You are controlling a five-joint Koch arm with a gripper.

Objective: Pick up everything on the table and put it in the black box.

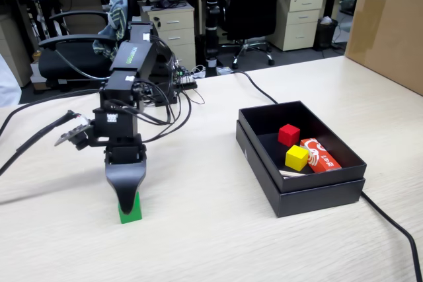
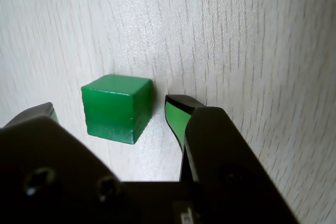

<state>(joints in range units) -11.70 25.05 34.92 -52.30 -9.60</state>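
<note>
A green cube (image 2: 115, 107) stands on the pale wood table, between my two jaws in the wrist view. My gripper (image 2: 111, 109) is open, with a gap on each side of the cube. In the fixed view the gripper (image 1: 127, 208) points straight down over the green cube (image 1: 132, 211) at the table's front left. The black box (image 1: 344, 171) stands at the right and holds a red cube (image 1: 289, 134), a yellow cube (image 1: 297, 157) and a red-and-white packet (image 1: 320, 154).
A black cable (image 1: 391, 224) runs along the table past the box's right corner. More cables (image 1: 39, 133) trail off the arm's base to the left. A brown cardboard box (image 1: 386, 24) stands at the far right. Office chairs and desks stand behind the table.
</note>
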